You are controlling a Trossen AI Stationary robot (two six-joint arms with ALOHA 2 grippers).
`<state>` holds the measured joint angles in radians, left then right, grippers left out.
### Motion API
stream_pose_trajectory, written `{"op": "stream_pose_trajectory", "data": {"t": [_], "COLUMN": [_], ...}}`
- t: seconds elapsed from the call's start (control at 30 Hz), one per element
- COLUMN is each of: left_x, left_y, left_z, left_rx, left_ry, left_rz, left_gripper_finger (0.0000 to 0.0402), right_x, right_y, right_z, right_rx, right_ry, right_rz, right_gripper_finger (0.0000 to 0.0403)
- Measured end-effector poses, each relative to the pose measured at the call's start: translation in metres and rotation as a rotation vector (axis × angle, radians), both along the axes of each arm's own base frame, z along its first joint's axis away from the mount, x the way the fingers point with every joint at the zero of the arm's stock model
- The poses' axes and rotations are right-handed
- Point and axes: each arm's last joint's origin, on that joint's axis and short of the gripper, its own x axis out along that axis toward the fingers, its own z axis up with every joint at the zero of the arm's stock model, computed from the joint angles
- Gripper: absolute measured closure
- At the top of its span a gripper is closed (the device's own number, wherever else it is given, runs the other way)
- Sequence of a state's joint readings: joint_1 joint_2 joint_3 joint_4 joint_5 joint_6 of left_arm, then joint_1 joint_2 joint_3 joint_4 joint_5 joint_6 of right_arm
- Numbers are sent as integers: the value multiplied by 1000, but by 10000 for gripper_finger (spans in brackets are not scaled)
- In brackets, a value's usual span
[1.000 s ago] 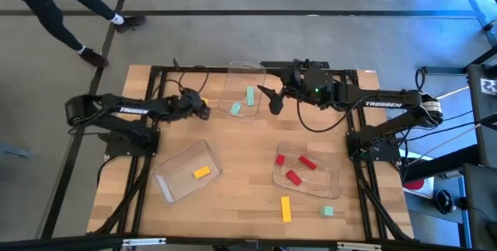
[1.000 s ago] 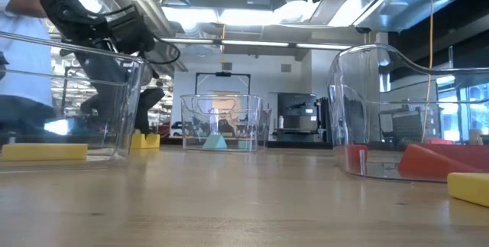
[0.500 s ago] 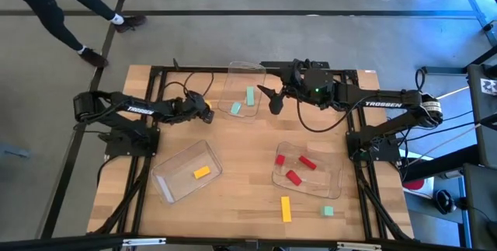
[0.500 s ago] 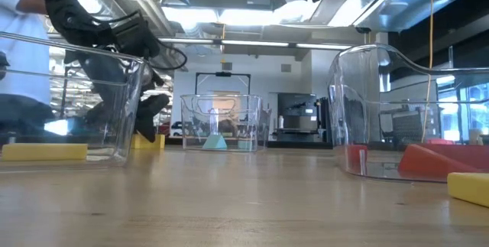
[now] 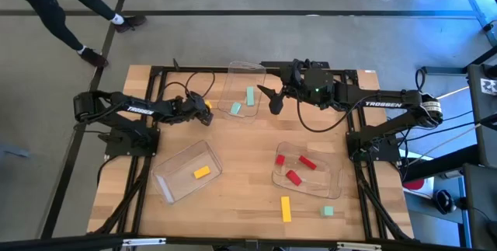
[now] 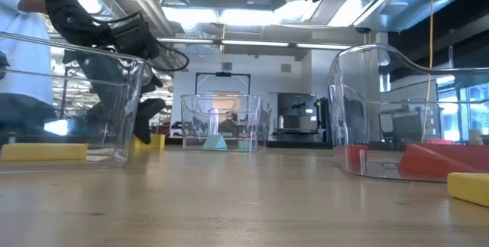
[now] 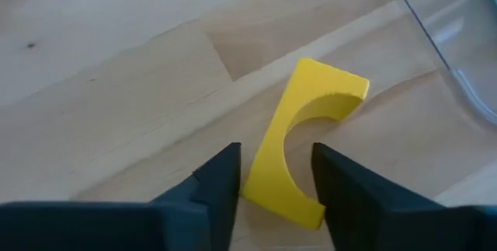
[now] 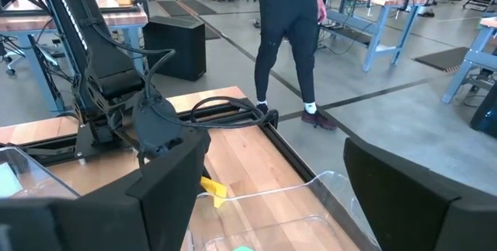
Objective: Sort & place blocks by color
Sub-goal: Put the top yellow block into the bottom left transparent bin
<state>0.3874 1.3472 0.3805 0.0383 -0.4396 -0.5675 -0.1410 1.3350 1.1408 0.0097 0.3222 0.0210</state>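
Straddling a yellow block (image 7: 299,150), left gripper (image 7: 273,175) seems unclosed.

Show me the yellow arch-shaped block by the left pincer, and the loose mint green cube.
yellow arch-shaped block (image 7: 289,146): left wrist view, its flat side face.
loose mint green cube (image 5: 328,212): high view, its top face.

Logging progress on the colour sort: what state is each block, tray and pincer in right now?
Left pincer: open around yellow arch block lying on table.
Right pincer: open, empty, beside green tray.
Green tray: two green blocks.
Red tray: three red blocks.
Yellow tray: one yellow block.
Yellow bar, green cube: unsorted.
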Motion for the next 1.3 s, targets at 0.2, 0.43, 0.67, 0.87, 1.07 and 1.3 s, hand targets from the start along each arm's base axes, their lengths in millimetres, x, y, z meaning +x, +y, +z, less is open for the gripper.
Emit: {"op": "stream_pose_trajectory", "data": {"t": [0.2,0.43,0.67,0.87,1.07,1.3], "left_x": [0,-2,-13,-31,-43,-46], "left_y": [2,2,-2,-12,-35,-68], "left_z": [2,14,40,69,111,144], "left_rx": [82,144,202,271,346,365], "left_ry": [39,40,-39,-106,-246,-480], "left_rz": [2,-19,-32,-54,-180,-424], "left_gripper_finger": [302,314,314,314,314,314], "right_x": [0,0,0,-1,-1,-8], "right_y": [0,0,0,0,0,2], "right_z": [0,0,-1,-3,-4,-17], "right_rx": [0,1,1,5,3,13], "right_ry": [0,0,6,30,46,206], "right_rz": [0,0,0,0,1,9], "right_gripper_finger": [92,92,92,92,92,92]}}
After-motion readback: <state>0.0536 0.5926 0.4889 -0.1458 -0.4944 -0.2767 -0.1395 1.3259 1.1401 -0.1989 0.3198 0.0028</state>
